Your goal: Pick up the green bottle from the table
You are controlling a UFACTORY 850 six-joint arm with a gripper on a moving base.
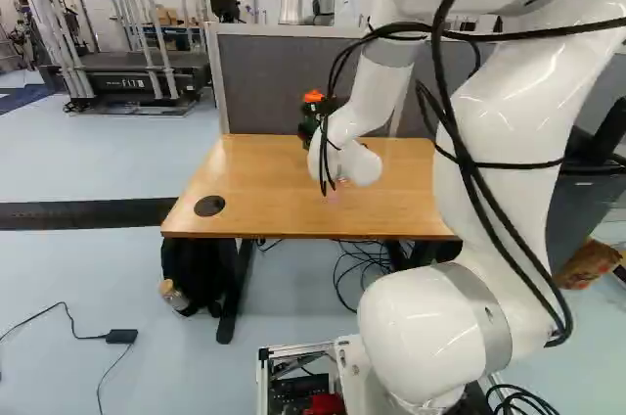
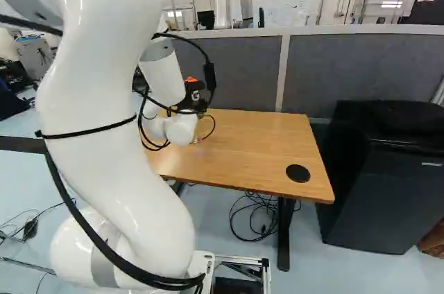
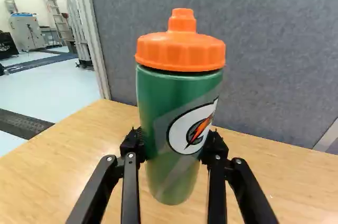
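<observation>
In the right base view the gripper (image 2: 190, 106) is partly hidden by the arm's white wrist and cables, beside the green bottle (image 2: 195, 93) at the table's far side. The wrist view shows the gripper (image 3: 173, 147) shut on the green bottle (image 3: 177, 108), one finger against each side below mid-height. The bottle stands upright, with an orange cap and a white emblem. Its lower end shows below the fingers against the wooden table (image 3: 68, 155); whether it touches the top, I cannot tell. The left base view shows its orange cap (image 1: 313, 97) beside the wrist.
A grey partition (image 2: 354, 65) stands behind the table. Black round inserts (image 1: 208, 206) sit in the tabletop. A large black cabinet (image 2: 385, 169) stands to the table's right. Under the table lie loose cables (image 2: 260, 221) and a black bag (image 1: 201, 273).
</observation>
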